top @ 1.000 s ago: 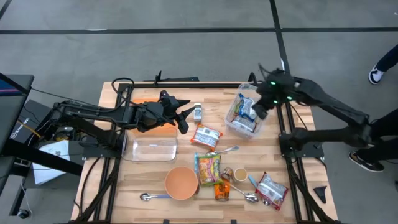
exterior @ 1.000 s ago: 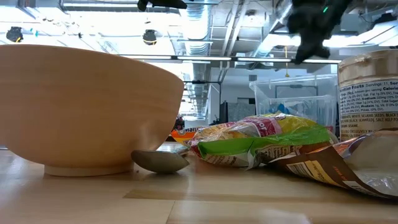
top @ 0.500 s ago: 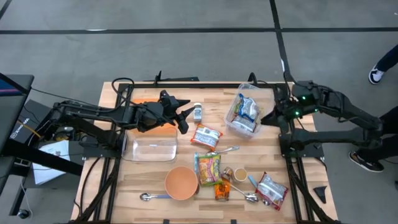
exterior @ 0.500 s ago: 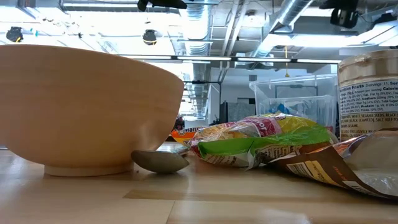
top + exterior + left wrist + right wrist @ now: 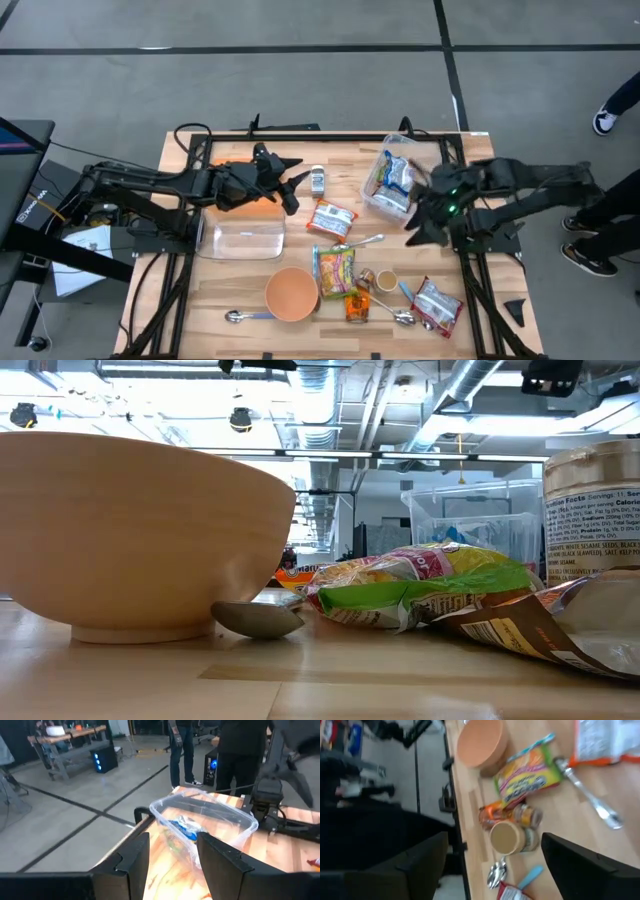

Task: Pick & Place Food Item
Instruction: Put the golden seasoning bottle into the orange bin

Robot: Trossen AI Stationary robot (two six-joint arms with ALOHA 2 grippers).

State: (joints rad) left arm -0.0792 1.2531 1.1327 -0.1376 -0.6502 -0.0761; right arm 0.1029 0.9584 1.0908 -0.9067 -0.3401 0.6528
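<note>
Snack packets [image 5: 393,180] lie inside the clear tub [image 5: 381,206] at the table's [image 5: 470,300] far right. Just beside the tub, toward the right edge, the right gripper [image 5: 420,226] hangs with fingers spread wide, holding nothing. More food sits mid-table: a red-white bag [image 5: 332,218], a green-yellow bag [image 5: 335,270], a small jar [image 5: 386,281], an orange bowl [image 5: 292,294] and spoons. The left gripper [image 5: 291,186] hovers over the far left part, near a small bottle [image 5: 318,181] and above another clear tub [image 5: 242,238], fingers part-open and empty.
</note>
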